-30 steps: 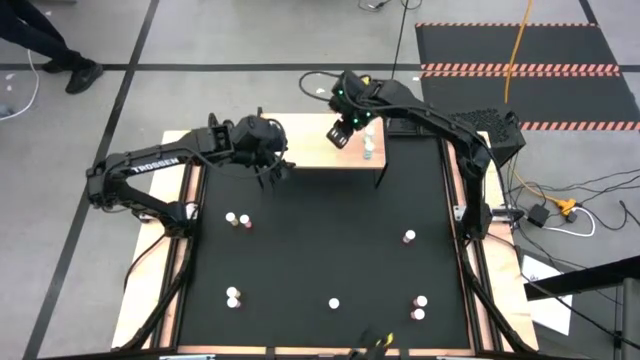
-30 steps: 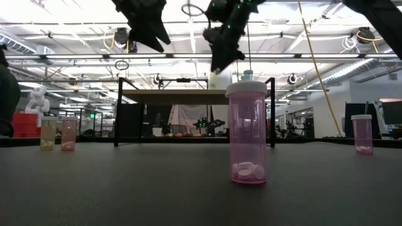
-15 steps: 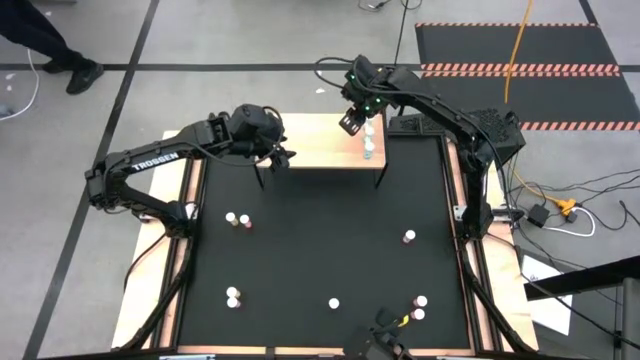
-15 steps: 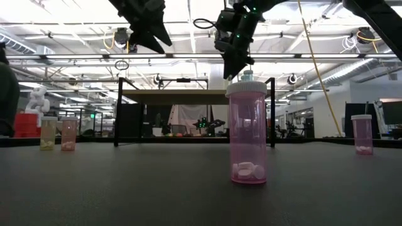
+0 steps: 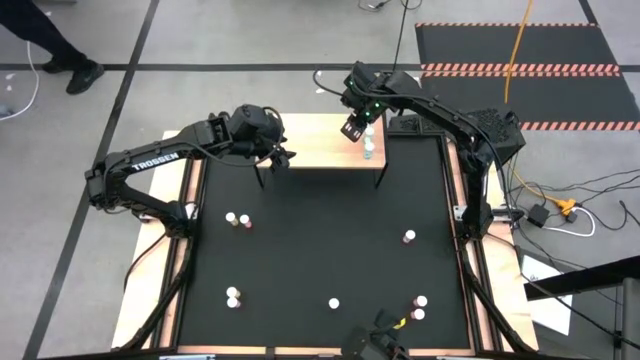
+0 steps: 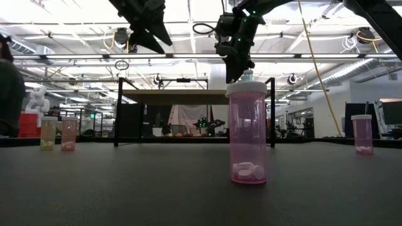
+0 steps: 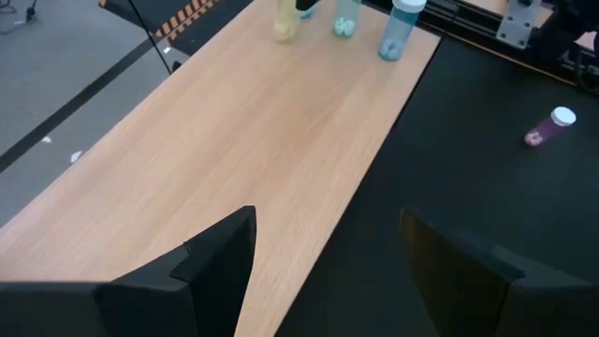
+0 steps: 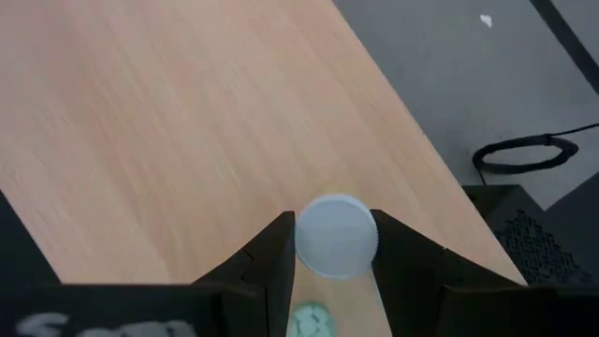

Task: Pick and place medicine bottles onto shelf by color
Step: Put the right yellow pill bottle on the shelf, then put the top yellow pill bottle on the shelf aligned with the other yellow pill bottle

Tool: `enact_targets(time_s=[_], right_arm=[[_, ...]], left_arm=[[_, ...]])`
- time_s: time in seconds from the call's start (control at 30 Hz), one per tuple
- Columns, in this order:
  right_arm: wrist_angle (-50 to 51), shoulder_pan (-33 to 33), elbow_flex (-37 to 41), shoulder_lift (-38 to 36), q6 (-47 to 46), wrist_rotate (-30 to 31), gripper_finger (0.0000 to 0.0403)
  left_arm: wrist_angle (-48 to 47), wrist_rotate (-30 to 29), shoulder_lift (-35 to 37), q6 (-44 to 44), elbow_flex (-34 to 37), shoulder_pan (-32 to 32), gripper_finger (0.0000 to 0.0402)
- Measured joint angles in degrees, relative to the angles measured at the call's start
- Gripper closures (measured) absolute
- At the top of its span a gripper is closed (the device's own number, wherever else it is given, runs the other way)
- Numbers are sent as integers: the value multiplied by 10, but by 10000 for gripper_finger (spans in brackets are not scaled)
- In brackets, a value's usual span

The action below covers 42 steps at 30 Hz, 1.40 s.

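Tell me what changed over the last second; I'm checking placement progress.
The right gripper carried a white-capped bottle toward the shelf's right end, beside the bottles already there. The left gripper shifted slightly, fingers open. The mat's bottles stayed put.

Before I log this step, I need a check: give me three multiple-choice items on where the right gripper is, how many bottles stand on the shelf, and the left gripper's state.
1. The right gripper is over:
A. the shelf
B. the black mat
C. the floor

2. Bottles on the shelf in the left wrist view:
A. none
B. three
C. six

3. The left gripper is:
A. shut on a bottle
B. open, empty
C. out of view

Answers: 1 A, wood lies beneath its fingers; 2 B, three stand at the far end; 3 B, nothing sits between its spread fingers.
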<state>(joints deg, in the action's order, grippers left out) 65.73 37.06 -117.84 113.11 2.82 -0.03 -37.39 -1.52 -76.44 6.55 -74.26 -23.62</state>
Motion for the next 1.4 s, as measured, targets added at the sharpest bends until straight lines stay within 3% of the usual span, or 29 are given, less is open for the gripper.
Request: enact_targets(time_s=[0.53,1.0,1.4], right_arm=[[-24,-2,7,1,10,-2,282],[-47,-2,9,0,15,-2,202],[-76,3,8,-39,24,-1,195]], left_arm=[[-1,0,0,10,0,1,135],[-1,0,0,13,0,1,135],[3,0,0,17,0,0,135]])
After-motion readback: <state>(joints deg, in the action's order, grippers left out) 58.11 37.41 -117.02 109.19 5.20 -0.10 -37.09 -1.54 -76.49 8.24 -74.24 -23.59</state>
